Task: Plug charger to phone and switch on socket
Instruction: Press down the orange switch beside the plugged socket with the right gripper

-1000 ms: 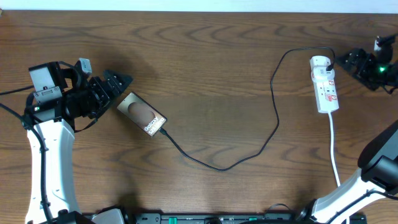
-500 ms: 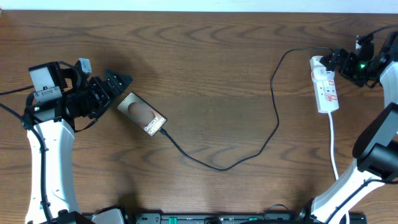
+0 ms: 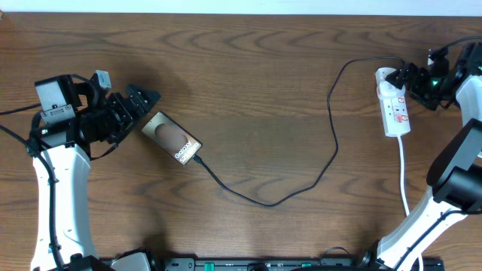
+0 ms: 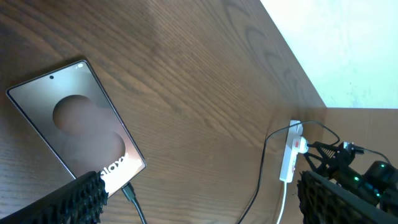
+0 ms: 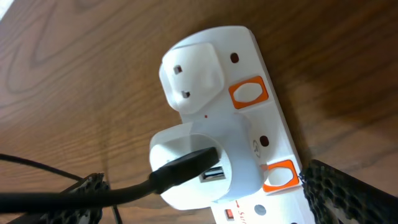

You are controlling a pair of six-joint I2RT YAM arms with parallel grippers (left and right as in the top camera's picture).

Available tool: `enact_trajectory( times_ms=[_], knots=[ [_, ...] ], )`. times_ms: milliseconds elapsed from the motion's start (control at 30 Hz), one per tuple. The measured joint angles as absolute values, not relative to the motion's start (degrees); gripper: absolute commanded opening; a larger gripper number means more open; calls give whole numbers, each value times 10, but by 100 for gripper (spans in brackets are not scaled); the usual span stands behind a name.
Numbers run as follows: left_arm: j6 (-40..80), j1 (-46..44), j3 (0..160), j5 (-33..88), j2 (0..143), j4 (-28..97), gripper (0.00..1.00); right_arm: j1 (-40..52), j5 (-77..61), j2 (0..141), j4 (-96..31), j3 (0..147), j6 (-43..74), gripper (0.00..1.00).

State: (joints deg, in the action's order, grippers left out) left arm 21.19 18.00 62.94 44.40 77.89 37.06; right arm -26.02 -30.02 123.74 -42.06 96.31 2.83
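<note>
I've got the left pincer (image 3: 145, 108) spread wide just beside the phone (image 3: 172, 138), not touching it. The phone lies flat, face up on the surface (image 3: 248, 75), and the charger (image 3: 301, 188) has its small tip at the phone's end farthest from that pincer. From the phone the thin black cable sags in a loop and runs well away to the socket (image 3: 394, 102), where it enters a white adapter (image 5: 199, 168) seated in the strip. Over there my right pincer (image 3: 408, 77) is apart too, its fingers (image 5: 348, 186) either side of the socket's rounded end, near the orange-red switches (image 5: 250, 92).
</note>
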Motion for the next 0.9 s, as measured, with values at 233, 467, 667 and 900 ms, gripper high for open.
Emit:
enact_trajectory(
  times_ms=[233,467,667,900],
  knots=[
    [212,180,629,432,779,371,94,-260,-305,1270,-418,964,44,99],
    [212,180,629,431,779,371,94,-260,-304,1272,-417,965,55,99],
    [212,180,629,431,779,371,94,-260,-305,1272,-413,966,57,99],
    [212,180,629,431,779,371,94,-258,-308,1272,-420,978,57,99]
  ],
)
